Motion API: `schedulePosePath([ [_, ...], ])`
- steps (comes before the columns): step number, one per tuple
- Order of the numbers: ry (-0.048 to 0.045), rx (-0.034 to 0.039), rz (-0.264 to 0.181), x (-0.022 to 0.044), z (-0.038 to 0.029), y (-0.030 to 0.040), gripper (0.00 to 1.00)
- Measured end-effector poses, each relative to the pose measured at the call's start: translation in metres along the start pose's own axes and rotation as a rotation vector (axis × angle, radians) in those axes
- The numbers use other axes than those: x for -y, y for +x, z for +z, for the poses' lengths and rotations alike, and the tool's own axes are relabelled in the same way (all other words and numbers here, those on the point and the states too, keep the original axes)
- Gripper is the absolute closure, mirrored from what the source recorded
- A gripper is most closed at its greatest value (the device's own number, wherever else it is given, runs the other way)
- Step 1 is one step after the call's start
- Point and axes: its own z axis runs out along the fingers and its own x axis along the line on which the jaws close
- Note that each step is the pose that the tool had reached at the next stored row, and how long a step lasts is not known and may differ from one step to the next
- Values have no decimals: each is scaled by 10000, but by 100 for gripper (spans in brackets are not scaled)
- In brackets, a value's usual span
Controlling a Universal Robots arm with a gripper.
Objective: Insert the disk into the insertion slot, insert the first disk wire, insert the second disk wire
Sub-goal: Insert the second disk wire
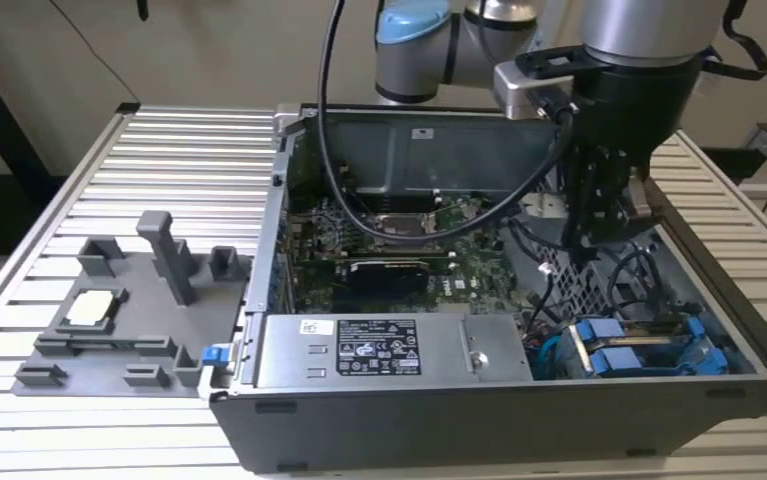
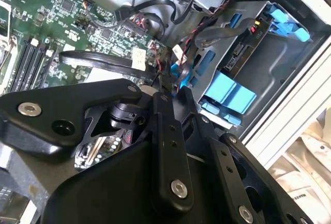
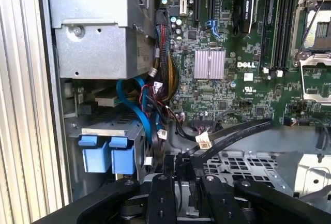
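Note:
My gripper (image 1: 599, 238) reaches down into the open computer case on the exterior view's right, above the motherboard's edge. Its black fingers (image 2: 161, 131) come together on the end of a flat black disk wire (image 2: 103, 61), which loops away over the board. In the first wrist view the same wire (image 3: 232, 133) runs to the gripper (image 3: 182, 163). The disk (image 2: 240, 50) lies in the insertion slot (image 2: 289, 63), the grey cage with blue rails at the case's front corner. Its blue carrier tabs (image 1: 619, 352) face outward. The gripper hangs a short way from the cage, apart from it.
A grey power supply (image 1: 383, 348) fills the case's front beside the cage. Loose blue, red and black cables (image 3: 147, 110) bunch between the cage and the motherboard (image 3: 227, 74). A grey fixture plate (image 1: 123, 320) with posts stands on the slatted table at the exterior view's left.

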Motion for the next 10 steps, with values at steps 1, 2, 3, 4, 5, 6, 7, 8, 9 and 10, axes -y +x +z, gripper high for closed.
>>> schedulePosePath([
  [1, 14, -1, 1, -5, 6, -2, 73],
  [2, 23, 0, 3, -8, 10, -2, 73],
  [3, 23, 0, 2, -7, 10, -2, 73],
  [4, 23, -2, 2, -8, 10, -2, 73],
  [5, 23, -2, 1, -7, 10, -2, 73],
  [6, 23, -1, 1, -7, 11, -2, 73],
  [7, 23, -1, 2, -8, 11, -2, 73],
  [8, 23, -1, 2, -8, 11, -2, 73],
  [9, 23, -1, 2, -8, 11, -2, 73],
  [10, 23, -1, 2, -8, 12, -2, 73],
])
